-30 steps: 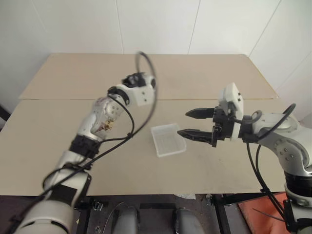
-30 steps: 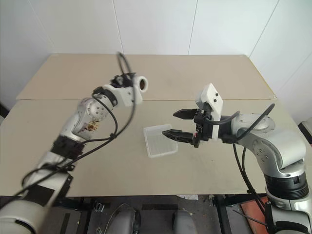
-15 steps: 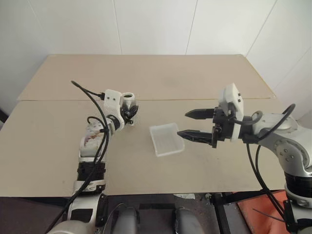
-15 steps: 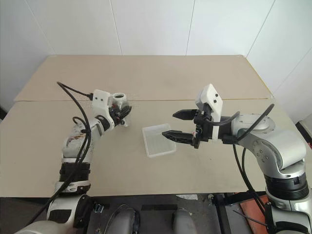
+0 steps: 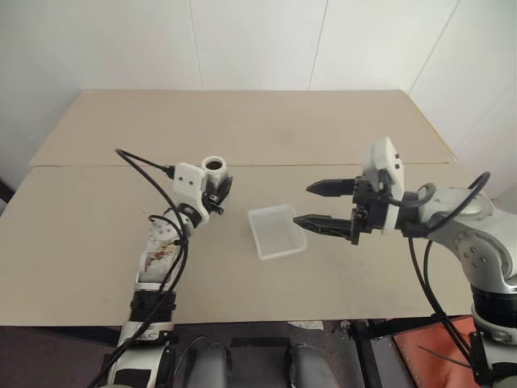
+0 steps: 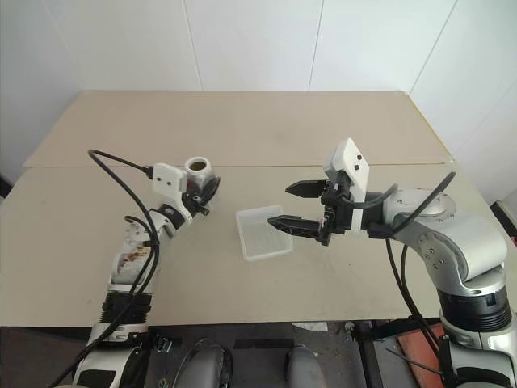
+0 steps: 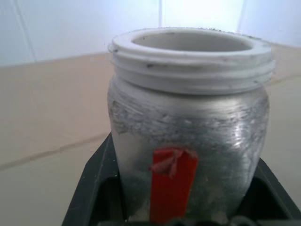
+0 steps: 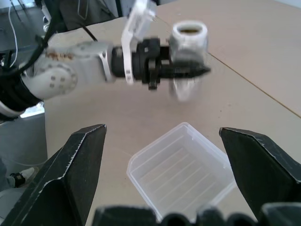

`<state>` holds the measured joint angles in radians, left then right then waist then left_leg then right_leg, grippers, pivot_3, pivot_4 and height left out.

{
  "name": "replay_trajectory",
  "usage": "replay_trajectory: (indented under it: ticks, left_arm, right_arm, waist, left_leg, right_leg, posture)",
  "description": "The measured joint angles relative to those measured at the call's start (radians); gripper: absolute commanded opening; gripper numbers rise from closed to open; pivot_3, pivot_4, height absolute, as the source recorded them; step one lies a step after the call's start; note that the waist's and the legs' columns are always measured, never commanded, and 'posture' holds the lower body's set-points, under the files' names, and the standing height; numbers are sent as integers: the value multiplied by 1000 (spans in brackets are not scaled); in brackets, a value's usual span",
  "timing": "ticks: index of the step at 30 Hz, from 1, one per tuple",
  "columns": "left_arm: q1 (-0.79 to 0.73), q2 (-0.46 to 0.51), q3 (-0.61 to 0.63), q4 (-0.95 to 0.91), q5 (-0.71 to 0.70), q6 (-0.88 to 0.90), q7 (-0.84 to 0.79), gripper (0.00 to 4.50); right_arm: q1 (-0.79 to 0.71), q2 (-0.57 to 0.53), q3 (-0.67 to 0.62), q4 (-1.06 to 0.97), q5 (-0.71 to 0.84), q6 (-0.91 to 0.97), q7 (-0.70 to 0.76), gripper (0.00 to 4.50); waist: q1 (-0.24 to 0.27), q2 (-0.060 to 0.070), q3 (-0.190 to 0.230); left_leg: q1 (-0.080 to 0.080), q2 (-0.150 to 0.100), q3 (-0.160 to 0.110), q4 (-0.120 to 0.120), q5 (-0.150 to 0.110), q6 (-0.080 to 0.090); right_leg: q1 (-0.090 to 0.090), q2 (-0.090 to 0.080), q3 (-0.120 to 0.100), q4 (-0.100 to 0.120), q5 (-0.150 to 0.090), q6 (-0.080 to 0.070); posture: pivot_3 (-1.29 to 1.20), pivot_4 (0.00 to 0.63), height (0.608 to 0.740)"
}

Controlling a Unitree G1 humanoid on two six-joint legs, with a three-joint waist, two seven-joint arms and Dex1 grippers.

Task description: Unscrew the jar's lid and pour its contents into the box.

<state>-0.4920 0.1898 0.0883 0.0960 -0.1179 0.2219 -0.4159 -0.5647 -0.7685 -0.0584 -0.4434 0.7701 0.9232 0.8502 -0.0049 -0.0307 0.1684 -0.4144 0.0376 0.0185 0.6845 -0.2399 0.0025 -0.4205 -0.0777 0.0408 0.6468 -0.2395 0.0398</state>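
**Open jar held upright left of the box; right tool spread wide beside it**

The tabletop (image 5: 339,267) is the largest thing in both head views, two tan boards with a seam running across the middle of the frame. At right of centre the right tool (image 5: 317,204) hangs above the tabletop with its two black fingers spread wide and nothing between them, the lower fingertip over the right edge of the box (image 5: 277,231). The box lies flat near frame centre. Left of centre, the left tool (image 5: 215,187) is clamped on the jar (image 5: 214,166), which stands upright above the tabletop, well apart from the box.

The left wrist view alone gives the jar's surface: silvery sides, a strip of red label, and a white threaded rim with no cap on it. The right wrist view alone looks down into the box, showing its ribbed bottom, with the jar beyond it in the upper middle of the frame.
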Motion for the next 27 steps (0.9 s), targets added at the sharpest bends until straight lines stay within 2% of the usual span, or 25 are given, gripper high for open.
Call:
replay_trajectory:
  ticks: [5, 8, 9, 11, 14, 18, 22, 27]
  left_arm:
    - [-58, 55, -16, 32, 27, -37, 6, 1934]
    - [-105, 172, -127, 88, 198, -188, 17, 1934]
    - [-146, 248, -210, 132, 331, -295, 54, 1934]
    - [-326, 438, -435, 236, 712, -533, 202, 1934]
    - [-597, 554, -634, 317, 1113, -738, 447, 1934]
    - [-686, 524, -809, 357, 1369, -853, 607, 1934]
    - [-661, 472, -926, 323, 1483, -897, 619, 1934]
    - [-647, 474, -937, 228, 1572, -877, 603, 1934]
  right_arm:
    - [0, 0, 2, 0, 0, 0, 1, 4466]
    - [0, 0, 4, 0, -1, -1, 2, 4466]
    - [0, 0, 5, 0, -2, -1, 5, 4466]
    - [1, -7, 8, 2, -4, -8, 22, 4466]
    - [-3, -12, 15, 5, -17, -23, 41, 4466]
    - [-15, -25, 24, 29, -43, -39, 55, 4466]
    - [-23, -25, 21, 41, -46, -39, 34, 4466]
    - [-12, -21, -16, 30, -35, -36, -18, 4466]
  waist:
    - [0, 0, 0]
    - [2, 0, 0]
    - [4, -1, 0]
    - [10, -1, 1]
    - [21, 0, 0]
    - [24, 1, 0]
    - [19, 0, 0]
    - [16, 0, 0]
  left_leg:
    - [0, 0, 0, 0, 0, 0]
    - [0, 0, 0, 0, 0, 0]
    - [0, -1, 0, 0, 0, 0]
    - [0, -1, 0, -2, 0, 0]
    - [-1, -3, 2, -3, 0, 0]
    - [-4, -2, 4, -3, -1, 1]
    - [-8, -1, 4, -3, 0, 1]
    - [-7, -1, 4, -2, 0, 1]
  right_leg:
    - [0, 0, 0, 0, 0, 0]
    - [-1, 0, 0, 0, 0, 0]
    - [-1, 0, 0, 0, 0, 0]
    - [0, 0, 0, -1, 0, 0]
    - [1, -2, 0, -5, 1, 1]
    - [-2, -2, 1, -4, 1, 2]
    - [-7, -1, 1, -1, 1, 2]
    - [-6, -1, 1, 0, 1, 2]
  posture:
    - [0, 150, 740]
    - [0, 150, 740]
    - [0, 150, 740]
    - [0, 150, 740]
    - [0, 150, 740]
    - [0, 150, 740]
    - [0, 150, 740]
    - [0, 150, 740]
